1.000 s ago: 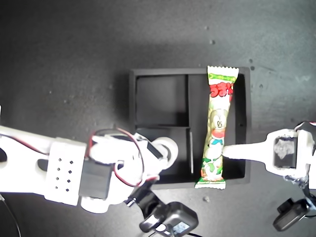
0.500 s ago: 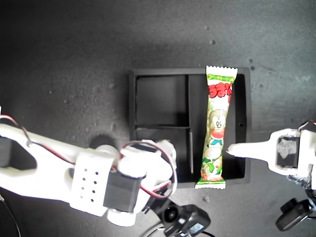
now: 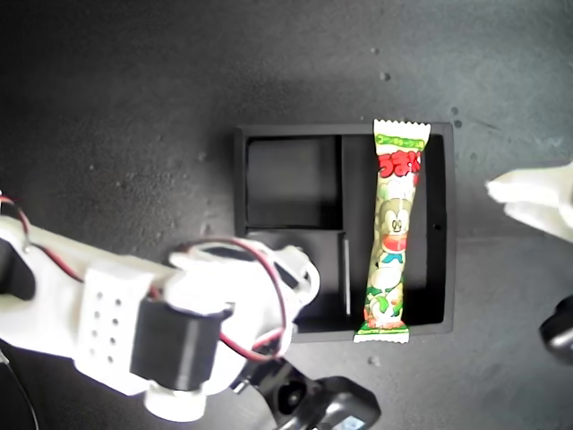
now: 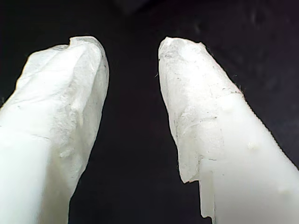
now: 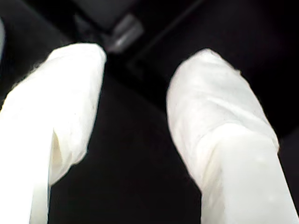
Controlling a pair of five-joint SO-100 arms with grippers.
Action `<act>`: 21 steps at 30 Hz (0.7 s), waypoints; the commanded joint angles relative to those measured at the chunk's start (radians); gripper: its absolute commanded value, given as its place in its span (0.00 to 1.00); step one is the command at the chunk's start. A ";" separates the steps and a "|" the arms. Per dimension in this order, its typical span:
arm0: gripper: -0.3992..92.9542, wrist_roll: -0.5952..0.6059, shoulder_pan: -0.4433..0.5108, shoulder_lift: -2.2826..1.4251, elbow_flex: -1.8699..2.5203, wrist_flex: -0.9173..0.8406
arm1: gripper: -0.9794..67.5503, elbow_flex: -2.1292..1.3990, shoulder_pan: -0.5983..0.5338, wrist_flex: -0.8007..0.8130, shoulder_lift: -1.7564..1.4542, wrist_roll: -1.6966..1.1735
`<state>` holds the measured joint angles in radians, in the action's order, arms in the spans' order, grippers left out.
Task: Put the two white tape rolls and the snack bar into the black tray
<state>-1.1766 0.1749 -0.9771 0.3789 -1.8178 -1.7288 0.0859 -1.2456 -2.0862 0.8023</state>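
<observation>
Exterior view shows the snack bar [image 3: 391, 242] in the black tray [image 3: 242, 170], a light, slippery wrapper; I would pinch mid-length. Both my grippers' jaws are apart, nothing between them.

Dark matte work surface [image 3: 134, 81], nothing else of the room in view
Top-down cam: surface fills the frame, charcoal-black w/ fine grainy texture and a few pale specks. Light uneven — greyer, washed patch toward exterior view's upper right, darker toward its upper left. No walls, windows or furniture visible. My wrist cams show mostly my white jaws, dark behind them
</observation>
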 commanded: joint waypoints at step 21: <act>0.15 -0.479 0.196 -0.377 0.649 0.144 | 0.13 -0.770 -0.032 -0.083 -1.060 0.466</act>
<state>-1.6168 0.3313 -1.3039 1.0170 -1.7242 -2.4973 0.0660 -1.3453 -3.1462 1.2594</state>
